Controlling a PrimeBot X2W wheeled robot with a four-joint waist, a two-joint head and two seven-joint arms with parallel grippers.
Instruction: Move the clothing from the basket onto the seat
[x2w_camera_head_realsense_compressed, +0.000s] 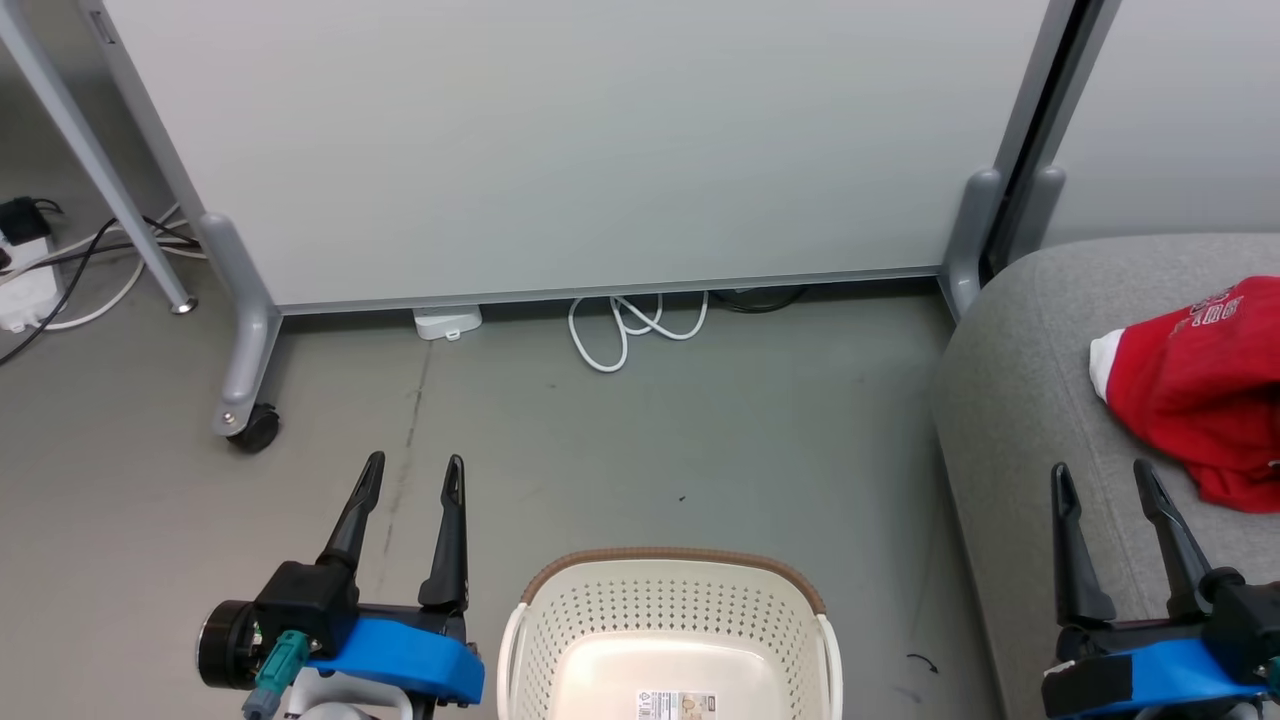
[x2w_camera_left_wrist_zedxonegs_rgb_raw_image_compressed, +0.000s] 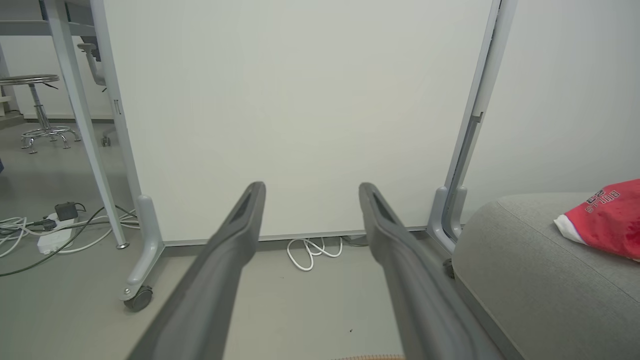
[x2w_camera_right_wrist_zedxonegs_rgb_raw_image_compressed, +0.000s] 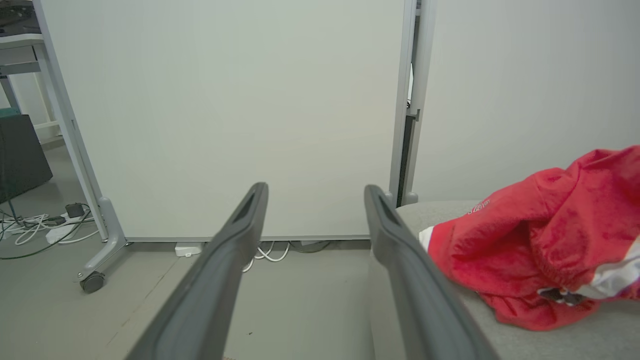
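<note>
The cream basket (x2w_camera_head_realsense_compressed: 670, 600) with a brown rim stands on the floor at the bottom centre, its inside bare except for a label. Red clothing (x2w_camera_head_realsense_compressed: 1200, 390) with white parts lies heaped on the grey seat (x2w_camera_head_realsense_compressed: 1020, 400) at the right; it also shows in the left wrist view (x2w_camera_left_wrist_zedxonegs_rgb_raw_image_compressed: 605, 220) and the right wrist view (x2w_camera_right_wrist_zedxonegs_rgb_raw_image_compressed: 540, 240). My left gripper (x2w_camera_head_realsense_compressed: 412, 475) hangs open over the floor, left of the basket. My right gripper (x2w_camera_head_realsense_compressed: 1100, 480) is open above the seat's front part, just left of the clothing. Nothing sits between either pair of fingers.
A white wheeled partition panel (x2w_camera_head_realsense_compressed: 560, 140) stands behind the basket, with a caster (x2w_camera_head_realsense_compressed: 252, 428) at its left leg. A coiled white cable (x2w_camera_head_realsense_compressed: 630, 325) lies at its base. A power strip and cords (x2w_camera_head_realsense_compressed: 30, 280) sit at the far left.
</note>
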